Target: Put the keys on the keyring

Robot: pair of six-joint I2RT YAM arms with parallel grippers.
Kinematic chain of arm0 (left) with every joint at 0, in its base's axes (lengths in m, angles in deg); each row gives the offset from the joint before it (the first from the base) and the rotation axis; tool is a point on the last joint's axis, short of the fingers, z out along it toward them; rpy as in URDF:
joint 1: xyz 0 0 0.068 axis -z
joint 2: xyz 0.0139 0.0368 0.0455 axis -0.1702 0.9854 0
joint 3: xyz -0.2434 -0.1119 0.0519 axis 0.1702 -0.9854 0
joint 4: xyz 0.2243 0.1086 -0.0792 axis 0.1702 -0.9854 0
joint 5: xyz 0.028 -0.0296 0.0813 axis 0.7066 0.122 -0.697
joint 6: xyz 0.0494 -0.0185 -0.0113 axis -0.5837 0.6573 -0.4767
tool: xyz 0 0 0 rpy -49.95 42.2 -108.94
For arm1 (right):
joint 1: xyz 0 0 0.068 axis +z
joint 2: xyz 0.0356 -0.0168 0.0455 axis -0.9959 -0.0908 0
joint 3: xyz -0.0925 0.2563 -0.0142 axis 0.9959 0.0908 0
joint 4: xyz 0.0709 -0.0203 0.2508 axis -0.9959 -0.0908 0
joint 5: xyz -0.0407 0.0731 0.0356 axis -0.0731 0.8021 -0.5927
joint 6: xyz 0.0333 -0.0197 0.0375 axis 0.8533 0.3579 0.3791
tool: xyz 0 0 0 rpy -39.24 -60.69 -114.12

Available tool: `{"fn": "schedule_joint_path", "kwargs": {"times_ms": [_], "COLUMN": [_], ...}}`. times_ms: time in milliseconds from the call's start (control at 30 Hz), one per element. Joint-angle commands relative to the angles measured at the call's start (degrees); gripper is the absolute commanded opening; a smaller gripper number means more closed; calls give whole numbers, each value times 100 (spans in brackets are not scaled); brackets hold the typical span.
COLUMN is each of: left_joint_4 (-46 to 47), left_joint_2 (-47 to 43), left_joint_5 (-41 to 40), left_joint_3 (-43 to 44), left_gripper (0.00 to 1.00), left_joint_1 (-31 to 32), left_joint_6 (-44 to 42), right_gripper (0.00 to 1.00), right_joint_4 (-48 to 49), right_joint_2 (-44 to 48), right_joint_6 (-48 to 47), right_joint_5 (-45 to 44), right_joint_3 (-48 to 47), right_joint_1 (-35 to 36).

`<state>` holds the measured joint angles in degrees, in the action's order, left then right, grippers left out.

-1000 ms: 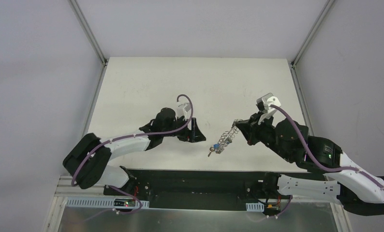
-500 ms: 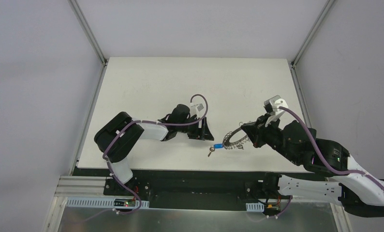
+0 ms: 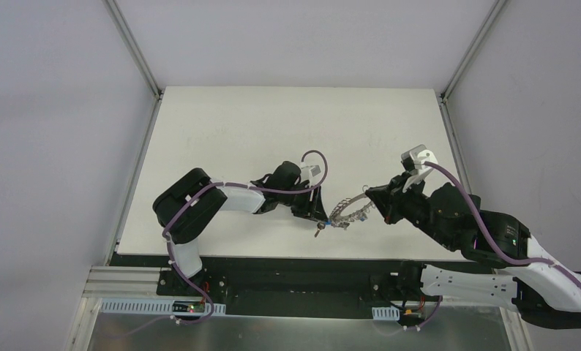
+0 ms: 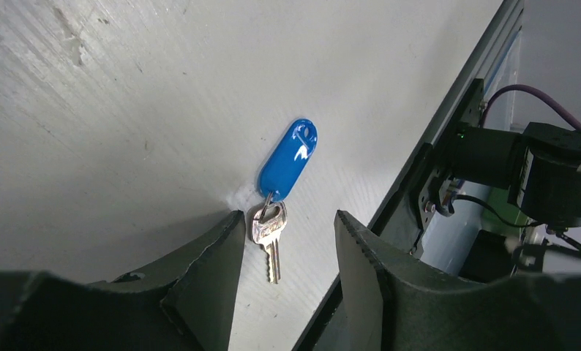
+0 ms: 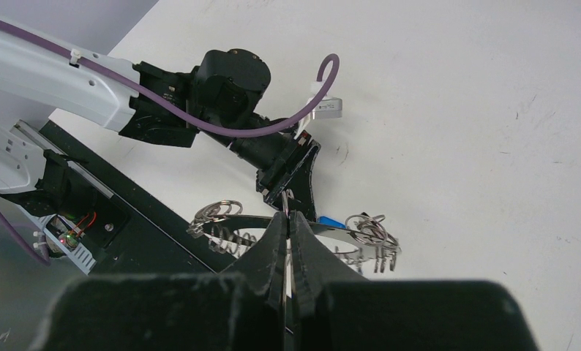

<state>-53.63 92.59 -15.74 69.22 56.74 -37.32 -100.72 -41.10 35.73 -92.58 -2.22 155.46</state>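
A small silver key (image 4: 271, 235) with a blue oval tag (image 4: 290, 159) lies on the white table (image 4: 112, 110) near its front edge. It also shows in the top view (image 3: 318, 231). My left gripper (image 4: 287, 219) is open, low over the table, with the key between its fingers and nearer the left one. My right gripper (image 5: 287, 216) is shut on the keyring (image 5: 372, 232), a silvery ring bristling with wire loops. It holds the keyring (image 3: 350, 209) level just right of the left gripper (image 3: 318, 212), over the blue tag (image 5: 330, 221).
The table's black front edge and frame rail (image 3: 287, 263) lie just in front of the key. The right arm's base (image 4: 558, 172) shows beyond that edge. The left arm (image 5: 90, 73) stretches low across the table.
My left gripper has moved right until its open fingers flank the key. My right gripper has barely moved, but its keyring now lies flatter. The key has stayed put.
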Motion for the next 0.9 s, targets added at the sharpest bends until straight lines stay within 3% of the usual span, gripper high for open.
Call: {"fn": "schedule_joint_path", "kwargs": {"times_ms": [0,500,867], "left_joint_4": [-174,-280,-276], "left_joint_2": [65,355,275], "left_joint_5": [-28,-19,-5], "left_joint_3": [149,478,248], "left_gripper": [47,39,29], "left_joint_1": [64,95,91], "left_joint_6": [-215,-394,-419], "right_gripper": [0,0,0], "right_joint_4": [145,127,105], "right_joint_2": [75,162,147], "right_joint_6": [41,51,14], "right_joint_5": [-45,16,16], "right_joint_3": [-201,-104,-88], "right_joint_1": [-13,-19,-19]}}
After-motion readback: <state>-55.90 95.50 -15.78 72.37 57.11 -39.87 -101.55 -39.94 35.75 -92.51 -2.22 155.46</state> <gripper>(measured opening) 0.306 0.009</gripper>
